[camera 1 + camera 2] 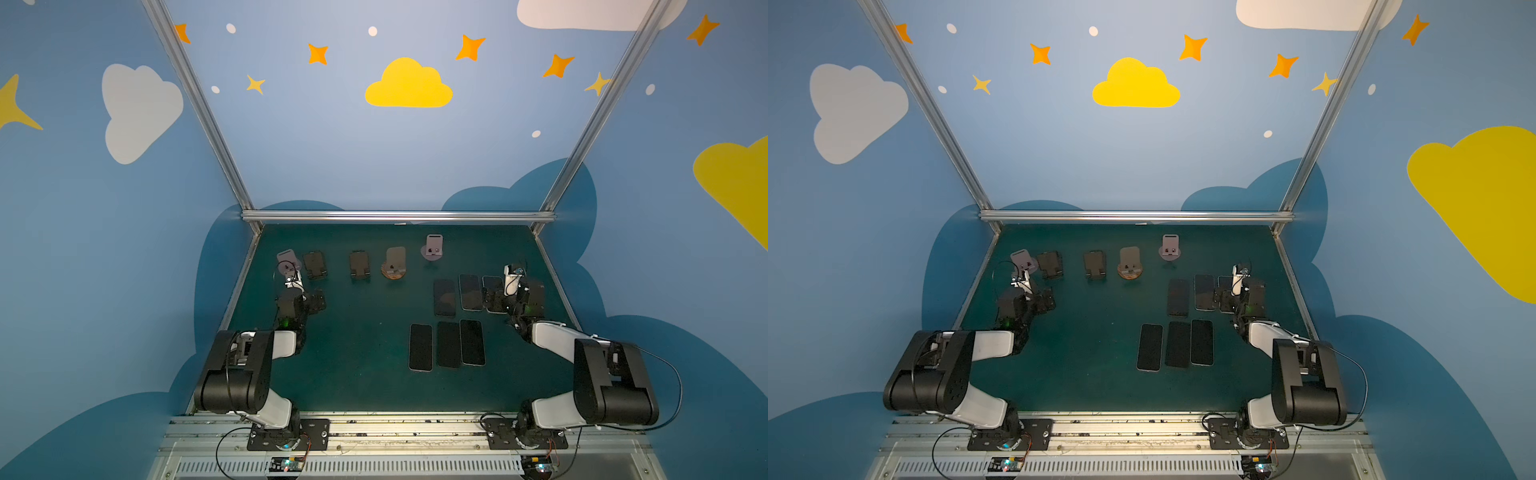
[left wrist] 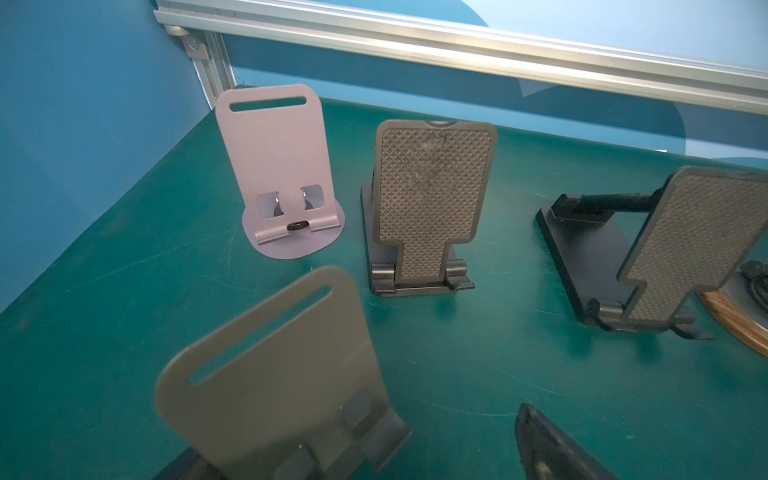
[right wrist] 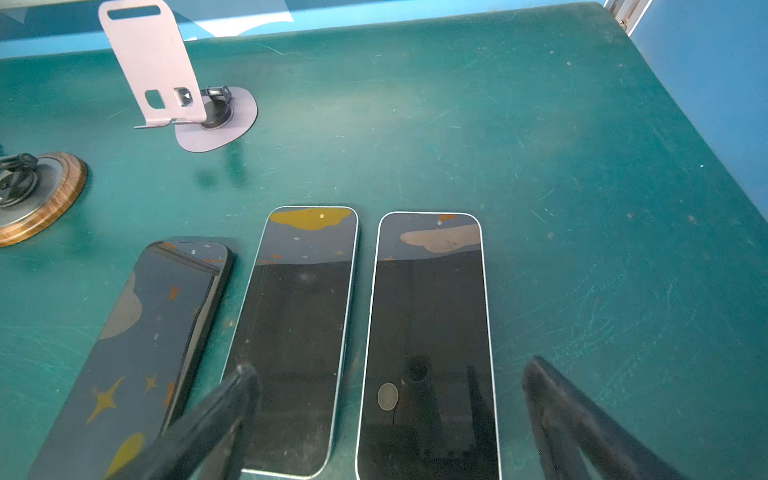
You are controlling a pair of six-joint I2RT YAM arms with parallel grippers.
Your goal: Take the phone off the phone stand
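Phones (image 1: pixel 420 347) on green mat (image 1: pixel 365 316) — blue walls (image 1: pixel 332 145)

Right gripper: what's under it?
Below the open right gripper, two phones flat on the green table, dark screens up: the end phone and its neighbour. The end phone's near end runs out of frame; in both top views it covers much of the end phone.

A silver aluminium rail (image 1: pixel 397 216) runs across the back of the booth. In front of the rail lies a dark green table mat (image 1: pixel 357 340) — scuffed and scratched. Above the rail, the blue back wall (image 1: pixel 332 158) carries a yellow cloud (image 1: pixel 409 85), orange stars (image 1: pixel 318 54) and white dots (image 1: pixel 372 31). Left of the rail, a side wall shows a white cloud (image 1: pixel 137 112).
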